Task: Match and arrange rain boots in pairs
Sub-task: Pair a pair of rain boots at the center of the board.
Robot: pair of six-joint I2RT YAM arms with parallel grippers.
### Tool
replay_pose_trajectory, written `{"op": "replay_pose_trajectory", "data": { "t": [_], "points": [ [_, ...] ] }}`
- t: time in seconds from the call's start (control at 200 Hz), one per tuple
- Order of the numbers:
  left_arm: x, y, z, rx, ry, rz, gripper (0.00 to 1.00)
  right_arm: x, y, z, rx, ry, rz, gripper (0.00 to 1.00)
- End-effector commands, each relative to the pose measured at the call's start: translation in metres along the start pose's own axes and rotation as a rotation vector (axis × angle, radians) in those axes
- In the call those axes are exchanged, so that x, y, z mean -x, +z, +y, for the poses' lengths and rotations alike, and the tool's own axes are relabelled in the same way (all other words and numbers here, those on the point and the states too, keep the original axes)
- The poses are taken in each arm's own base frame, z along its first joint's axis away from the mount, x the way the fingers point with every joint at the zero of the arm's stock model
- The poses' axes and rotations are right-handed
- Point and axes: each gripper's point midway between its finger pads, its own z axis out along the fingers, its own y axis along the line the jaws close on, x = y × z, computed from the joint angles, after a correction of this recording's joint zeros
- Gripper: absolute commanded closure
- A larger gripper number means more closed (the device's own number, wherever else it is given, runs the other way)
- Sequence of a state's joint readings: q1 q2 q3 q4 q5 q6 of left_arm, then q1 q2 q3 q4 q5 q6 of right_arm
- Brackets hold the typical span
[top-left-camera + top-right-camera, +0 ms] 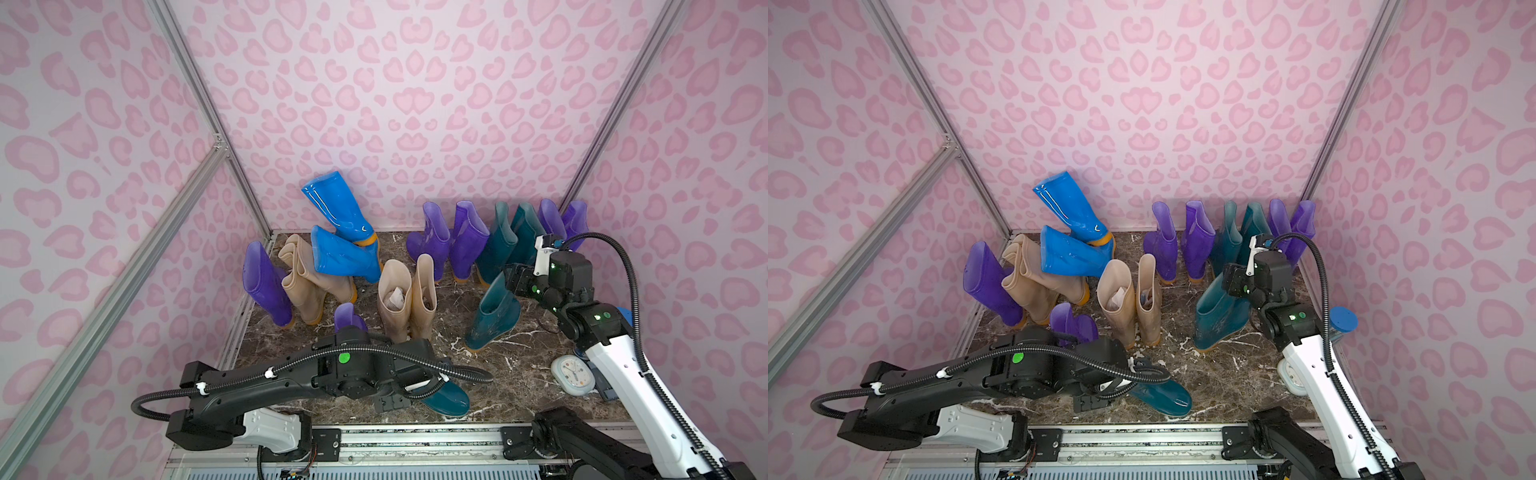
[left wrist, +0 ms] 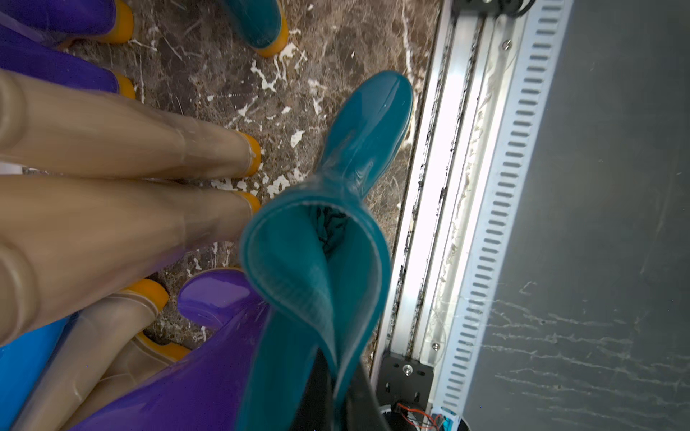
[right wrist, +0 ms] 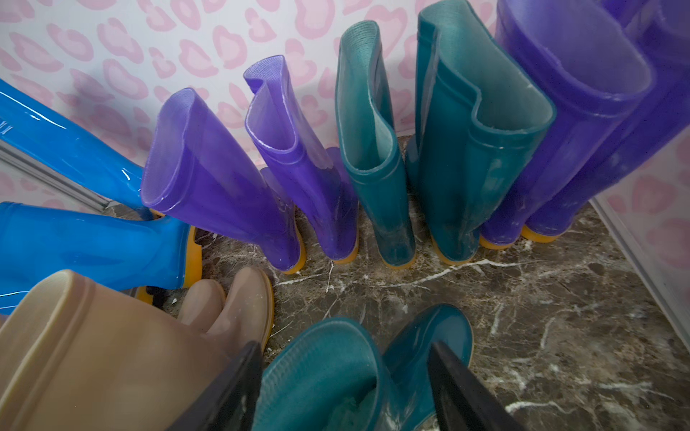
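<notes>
The near teal boot (image 2: pixel 369 123) is pinched at its cuff (image 2: pixel 310 261) by the closed left pincer (image 2: pixel 338 377), likely for pairing with the right teal boot (image 1: pixel 492 320), which is straddled by the open, empty right pincer (image 3: pixel 343 358).

Dark marble floor (image 1: pixel 457 320), rain boots (image 1: pixel 492 316), white clock (image 1: pixel 572 374)

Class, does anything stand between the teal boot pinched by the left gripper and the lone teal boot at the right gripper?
Nothing visible: only bare marble floor lies between the pinched boot and the lone teal boot.
</notes>
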State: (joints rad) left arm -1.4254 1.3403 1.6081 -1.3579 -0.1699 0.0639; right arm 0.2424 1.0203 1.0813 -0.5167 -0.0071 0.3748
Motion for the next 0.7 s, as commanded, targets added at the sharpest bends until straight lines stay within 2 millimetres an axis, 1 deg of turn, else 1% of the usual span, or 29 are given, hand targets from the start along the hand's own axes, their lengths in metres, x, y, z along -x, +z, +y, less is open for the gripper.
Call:
{"op": "replay_pose_trajectory", "data": {
  "t": [0.0,0.095,0.18,0.27,0.34,0.415,0.455,0.465,0.49,0.495,0.505,0.515,0.525,0.535,0.54,0.555,0.56,0.565,0.575,0.58,0.585,0.595,0.6,0.605,0.615,0.62,0.625,0.66,0.695],
  "points": [
    [0.043,-0.018,-0.006,-0.064,0.0,-0.17,0.98,0.002,0.004,0.003,-0.013,0.012,-0.001,0.27],
    [0.056,-0.025,-0.007,-0.095,-0.001,-0.2,0.98,-0.005,0.007,0.008,-0.014,0.02,0.019,0.26],
    [0.063,-0.024,-0.009,-0.123,-0.009,-0.191,0.98,-0.012,0.011,0.007,-0.029,0.041,0.036,0.26],
    [0.066,-0.019,-0.013,-0.154,-0.006,-0.163,0.98,-0.019,0.017,0.006,-0.047,0.037,0.057,0.25],
    [0.065,-0.018,-0.016,-0.172,0.002,-0.141,0.99,-0.02,0.019,0.002,-0.08,0.024,0.057,0.25],
    [0.067,-0.021,-0.019,-0.192,0.005,-0.146,0.98,-0.021,0.019,-0.003,-0.105,0.013,0.054,0.29],
    [0.068,-0.025,-0.02,-0.202,0.009,-0.156,0.98,-0.023,0.02,-0.004,-0.109,0.005,0.061,0.35],
    [0.069,-0.025,-0.02,-0.204,0.01,-0.157,0.98,-0.023,0.02,-0.003,-0.106,0.003,0.064,0.39],
    [0.069,-0.027,-0.02,-0.204,0.012,-0.162,0.98,-0.024,0.021,-0.003,-0.103,0.0,0.068,0.45],
    [0.069,-0.027,-0.02,-0.204,0.012,-0.165,0.98,-0.024,0.021,-0.003,-0.102,0.0,0.068,0.45],
    [0.069,-0.028,-0.02,-0.204,0.013,-0.167,0.98,-0.025,0.021,-0.003,-0.102,-0.001,0.07,0.49],
    [0.07,-0.028,-0.02,-0.204,0.014,-0.169,0.99,-0.025,0.021,-0.003,-0.101,-0.001,0.071,0.5],
    [0.07,-0.029,-0.019,-0.204,0.015,-0.171,0.98,-0.025,0.021,-0.003,-0.101,0.0,0.069,0.54],
    [0.07,-0.03,-0.019,-0.202,0.015,-0.175,0.98,-0.024,0.021,-0.004,-0.1,0.001,0.067,0.56],
    [0.07,-0.03,-0.019,-0.203,0.016,-0.176,0.98,-0.025,0.021,-0.004,-0.098,0.002,0.068,0.59],
    [0.071,-0.032,-0.018,-0.202,0.018,-0.183,0.98,-0.025,0.02,-0.004,-0.094,0.002,0.067,0.64],
    [0.071,-0.032,-0.018,-0.202,0.017,-0.185,0.98,-0.025,0.021,-0.004,-0.094,0.003,0.066,0.64],
    [0.072,-0.033,-0.018,-0.202,0.018,-0.186,0.98,-0.025,0.02,-0.004,-0.092,0.003,0.067,0.68],
    [0.072,-0.034,-0.018,-0.2,0.018,-0.19,0.98,-0.025,0.02,-0.005,-0.091,0.004,0.063,0.71],
    [0.072,-0.034,-0.017,-0.2,0.018,-0.191,0.98,-0.024,0.02,-0.006,-0.093,0.006,0.063,0.71],
    [0.073,-0.034,-0.017,-0.2,0.019,-0.194,0.98,-0.024,0.02,-0.005,-0.09,0.006,0.062,0.75],
    [0.074,-0.035,-0.017,-0.199,0.019,-0.199,0.98,-0.024,0.02,-0.006,-0.089,0.008,0.061,0.78],
    [0.074,-0.036,-0.017,-0.198,0.019,-0.202,0.98,-0.024,0.02,-0.007,-0.092,0.011,0.06,0.78],
    [0.075,-0.036,-0.016,-0.198,0.018,-0.204,0.98,-0.024,0.019,-0.007,-0.087,0.011,0.059,0.83],
    [0.075,-0.037,-0.015,-0.196,0.015,-0.207,0.99,-0.023,0.019,-0.008,-0.088,0.014,0.058,0.86],
    [0.076,-0.037,-0.015,-0.196,0.015,-0.21,0.98,-0.023,0.019,-0.009,-0.088,0.015,0.056,0.86],
    [0.076,-0.037,-0.014,-0.195,0.014,-0.212,0.98,-0.023,0.019,-0.009,-0.085,0.015,0.057,0.89],
    [0.08,-0.04,-0.012,-0.197,0.003,-0.223,0.98,-0.022,0.019,-0.012,-0.08,0.017,0.055,1.0],
    [0.084,-0.042,-0.009,-0.198,-0.016,-0.233,0.98,-0.02,0.017,-0.017,-0.088,0.015,0.052,1.0]
  ]
}}
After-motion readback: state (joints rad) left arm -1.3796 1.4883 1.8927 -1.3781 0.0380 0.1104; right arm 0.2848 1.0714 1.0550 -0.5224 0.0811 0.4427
